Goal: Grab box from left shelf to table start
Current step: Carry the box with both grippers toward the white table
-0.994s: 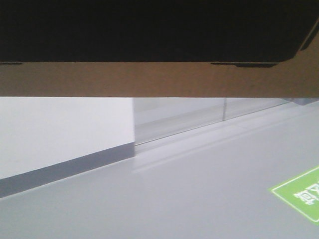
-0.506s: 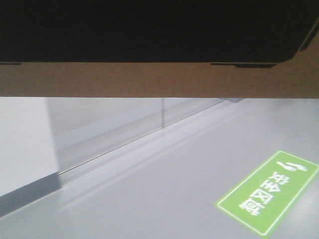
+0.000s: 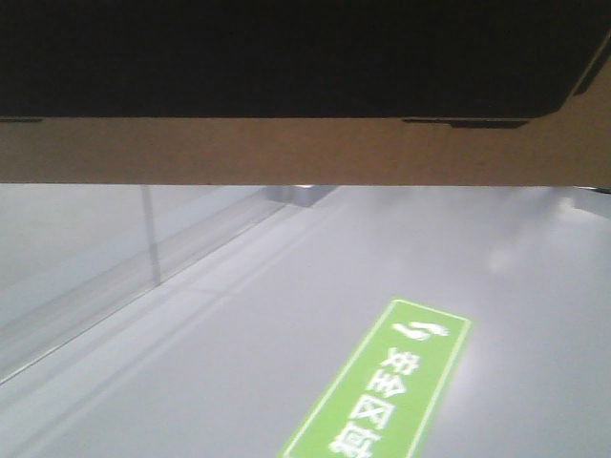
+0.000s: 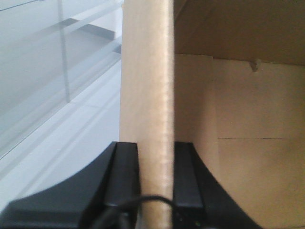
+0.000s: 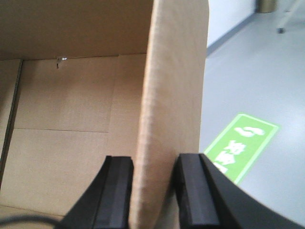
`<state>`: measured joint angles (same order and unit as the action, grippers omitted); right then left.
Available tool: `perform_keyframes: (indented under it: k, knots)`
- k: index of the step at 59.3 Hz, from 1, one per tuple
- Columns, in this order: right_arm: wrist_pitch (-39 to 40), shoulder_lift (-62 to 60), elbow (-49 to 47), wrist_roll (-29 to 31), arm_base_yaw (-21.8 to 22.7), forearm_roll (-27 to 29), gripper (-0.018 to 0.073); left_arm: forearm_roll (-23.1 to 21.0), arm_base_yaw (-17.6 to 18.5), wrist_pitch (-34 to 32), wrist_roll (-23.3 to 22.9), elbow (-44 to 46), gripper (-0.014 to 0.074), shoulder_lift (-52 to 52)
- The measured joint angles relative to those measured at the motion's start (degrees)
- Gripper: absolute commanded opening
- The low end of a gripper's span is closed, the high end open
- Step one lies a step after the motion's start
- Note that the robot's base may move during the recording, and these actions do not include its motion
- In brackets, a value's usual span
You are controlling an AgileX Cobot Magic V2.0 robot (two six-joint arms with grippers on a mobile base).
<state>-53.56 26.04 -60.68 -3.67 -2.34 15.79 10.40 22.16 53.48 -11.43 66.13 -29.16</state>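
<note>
The box (image 3: pixel 286 153) fills the top of the front view, a brown cardboard band under its black panel (image 3: pixel 286 57). It is held off the floor between both arms. My left gripper (image 4: pixel 156 176) is shut on an upright side flap of the box (image 4: pixel 145 95), one black finger on each face. My right gripper (image 5: pixel 155 191) is shut on the opposite flap (image 5: pixel 171 86) in the same way. Both wrist views look into the carton's brown inside. The left shelf and the table are out of view.
Grey floor lies below the box, with a green floor sign (image 3: pixel 382 391) with white characters, also in the right wrist view (image 5: pixel 238 143). A glass partition (image 3: pixel 95 258) runs along the left, and shows in the left wrist view (image 4: pixel 47 71).
The background has slid left behind the box: the white wall with its grey skirting has left the view and the green sign has come to the middle. The box stays fixed in the frame.
</note>
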Motion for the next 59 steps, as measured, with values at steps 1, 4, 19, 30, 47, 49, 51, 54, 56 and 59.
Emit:
perform_keyframes:
  k: [1, 4, 19, 30, 47, 49, 51, 54, 56, 59]
  knots:
    - [0.0, 0.0, 0.0, 0.0, 0.0, 0.0, 0.0057, 0.0, 0.0, 0.0, 0.0, 0.0, -0.0085, 0.0]
    - [0.0, 0.0, 0.0, 0.0, 0.0, 0.0, 0.0057, 0.0, 0.0, 0.0, 0.0, 0.0, -0.0085, 0.0]
    - [0.0, 0.0, 0.0, 0.0, 0.0, 0.0, 0.0057, 0.0, 0.0, 0.0, 0.0, 0.0, -0.0085, 0.0]
    - [0.0, 0.0, 0.0, 0.0, 0.0, 0.0, 0.0057, 0.0, 0.0, 0.0, 0.0, 0.0, -0.0085, 0.0]
    - [0.0, 0.0, 0.0, 0.0, 0.0, 0.0, 0.0057, 0.0, 0.0, 0.0, 0.0, 0.0, -0.0085, 0.0]
    - [0.0, 0.0, 0.0, 0.0, 0.0, 0.0, 0.0057, 0.0, 0.0, 0.0, 0.0, 0.0, -0.0085, 0.0]
    - [0.0, 0.0, 0.0, 0.0, 0.0, 0.0, 0.0057, 0.0, 0.0, 0.0, 0.0, 0.0, -0.0085, 0.0]
    - [0.0, 0.0, 0.0, 0.0, 0.0, 0.0, 0.0057, 0.0, 0.0, 0.0, 0.0, 0.0, -0.0085, 0.0]
    - [0.0, 0.0, 0.0, 0.0, 0.0, 0.0, 0.0057, 0.0, 0.0, 0.0, 0.0, 0.0, -0.0085, 0.0]
    - [0.0, 0.0, 0.0, 0.0, 0.0, 0.0, 0.0057, 0.0, 0.0, 0.0, 0.0, 0.0, -0.0085, 0.0]
